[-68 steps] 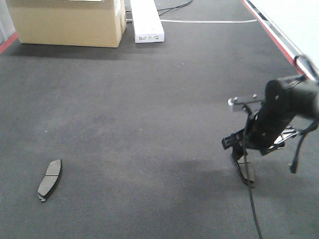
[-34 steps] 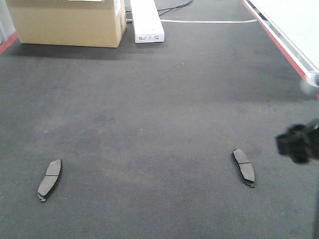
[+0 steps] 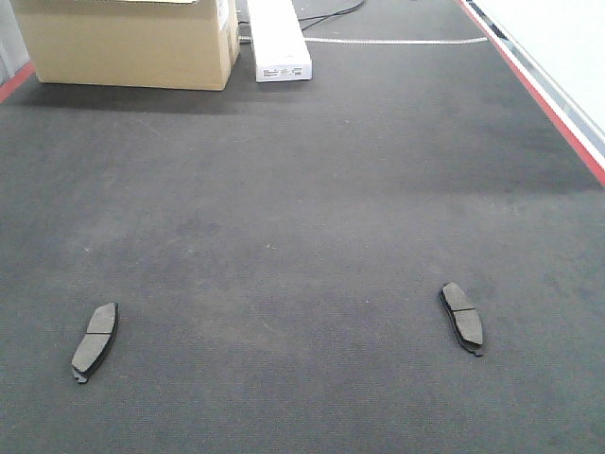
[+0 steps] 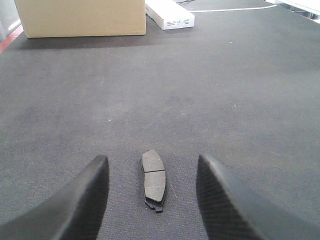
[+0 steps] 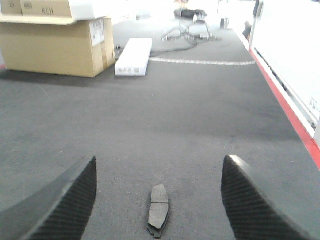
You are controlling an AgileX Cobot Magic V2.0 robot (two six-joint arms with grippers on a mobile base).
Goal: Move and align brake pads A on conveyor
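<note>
Conveyor [image 3: 302,208]: dark, felt-like belt that fills the front view. A red edge strip [image 3: 544,95] runs along its right side.
Left brake pad [image 3: 95,341]: lies flat on the belt near the left edge, in the near part of the front view. Its long axis runs roughly along the belt, leaning slightly to the right at the far end.
Right brake pad [image 3: 461,317]: lies flat on the belt toward the right edge, well apart from the left pad and about level with it. Its far end leans slightly to the left.
Left gripper [image 4: 152,157]: fingers [image 4: 90,195] spread wide. In the left wrist view the left brake pad [image 4: 153,180] shows between them on the belt, touching neither finger.
Right gripper [image 5: 160,159]: fingers [image 5: 250,200] spread wide. In the right wrist view the right brake pad [image 5: 158,210] shows between them on the belt, clear of both.
Cardboard box [image 3: 128,43]: stands at the far left corner of the belt.
White carton [image 3: 278,38]: long and narrow, just beside the box on its right.
Cables [image 3: 331,11]: lie on the far end, behind the carton.
</note>
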